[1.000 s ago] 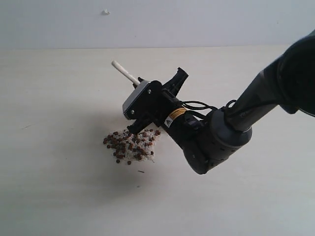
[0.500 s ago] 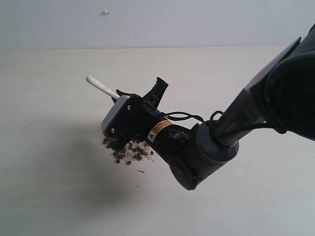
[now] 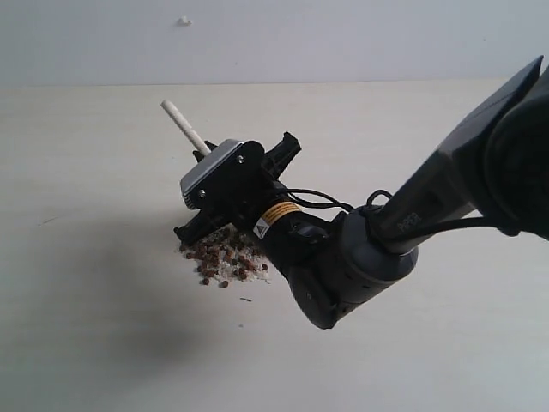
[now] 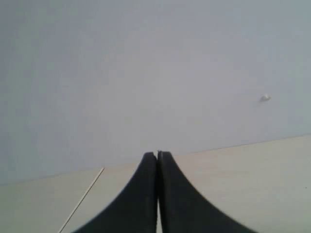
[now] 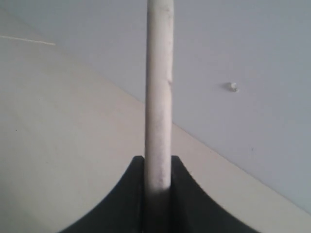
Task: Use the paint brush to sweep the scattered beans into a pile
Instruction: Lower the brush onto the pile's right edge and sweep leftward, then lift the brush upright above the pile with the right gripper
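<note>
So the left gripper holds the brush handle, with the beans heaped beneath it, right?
No, the right gripper holds the paint brush handle, as the right wrist view shows; the left gripper is shut, empty. The beans do lie heaped beneath it.

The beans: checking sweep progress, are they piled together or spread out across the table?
Piled: the beans sit in one compact cluster on the table, with only a couple of strays at its edge.

We saw a pale desk [image 3: 103, 343] meeting a grey-white wall [image 3: 343, 43] along its far edge. On the wall, above the left part of that edge, sat a small white blob [image 3: 184, 21]. Fine white crumbs [image 3: 225, 269] lay near the desk's middle. A dark sliver [image 3: 246, 299] lay just beside them on the front-edge side, and a faint scratch [image 3: 47, 221] lay toward the left edge.
</note>
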Action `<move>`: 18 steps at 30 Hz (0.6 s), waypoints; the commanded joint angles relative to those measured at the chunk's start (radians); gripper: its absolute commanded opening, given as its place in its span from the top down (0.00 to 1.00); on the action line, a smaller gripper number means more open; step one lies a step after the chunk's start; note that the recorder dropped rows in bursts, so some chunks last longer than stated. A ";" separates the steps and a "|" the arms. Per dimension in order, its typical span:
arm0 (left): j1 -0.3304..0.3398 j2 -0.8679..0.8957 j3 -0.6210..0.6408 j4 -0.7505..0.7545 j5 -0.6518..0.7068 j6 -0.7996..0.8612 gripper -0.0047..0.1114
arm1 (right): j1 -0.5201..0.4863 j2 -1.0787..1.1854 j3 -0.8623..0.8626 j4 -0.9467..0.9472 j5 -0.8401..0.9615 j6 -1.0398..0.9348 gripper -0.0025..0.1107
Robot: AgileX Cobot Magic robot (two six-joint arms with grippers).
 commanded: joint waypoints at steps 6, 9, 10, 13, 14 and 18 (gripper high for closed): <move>-0.006 -0.005 0.004 0.000 0.009 -0.003 0.96 | 0.003 -0.072 0.002 0.194 -0.033 -0.058 0.98; -0.006 -0.005 0.004 0.000 0.009 -0.003 0.96 | 0.003 -0.127 0.002 0.319 -0.033 -0.086 0.98; -0.006 -0.005 0.004 0.000 0.009 -0.003 0.96 | 0.003 -0.142 0.002 0.348 -0.033 -0.121 0.98; -0.006 -0.005 0.004 0.000 0.009 -0.003 0.96 | 0.003 -0.195 0.004 0.441 -0.033 -0.233 0.98; -0.006 -0.005 0.004 0.000 0.009 -0.003 0.96 | 0.003 -0.221 0.008 0.479 -0.033 -0.254 0.98; -0.006 -0.005 0.004 0.000 0.009 -0.003 0.96 | 0.006 -0.347 0.052 0.559 -0.033 -0.282 0.98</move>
